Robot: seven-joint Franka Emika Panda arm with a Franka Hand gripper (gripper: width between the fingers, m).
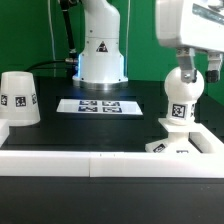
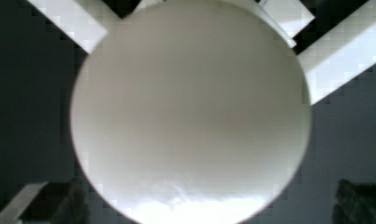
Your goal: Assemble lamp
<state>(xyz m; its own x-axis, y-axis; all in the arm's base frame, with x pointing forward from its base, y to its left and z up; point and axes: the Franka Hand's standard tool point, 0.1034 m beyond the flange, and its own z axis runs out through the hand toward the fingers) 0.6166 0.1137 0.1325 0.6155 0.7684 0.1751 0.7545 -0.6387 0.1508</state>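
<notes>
The white bulb (image 1: 181, 88) stands upright on the flat square base (image 1: 166, 148), at the exterior view's right and close to the front rail. Its stem carries a square tag. My gripper (image 1: 196, 68) hangs just above and around the bulb's round head, jaws open, one finger on each side. In the wrist view the bulb head (image 2: 188, 110) fills the picture. My gripper (image 2: 199, 205) is open there too, and both dark fingertips (image 2: 32, 202) stand apart from the bulb. The cone shade (image 1: 18, 98) stands alone at the exterior view's left.
The marker board (image 1: 98, 105) lies flat at the middle back. The big white robot pedestal (image 1: 100, 52) stands behind it. A long white rail (image 1: 90, 160) runs along the table's front edge, and another rail (image 1: 212, 140) edges the right side.
</notes>
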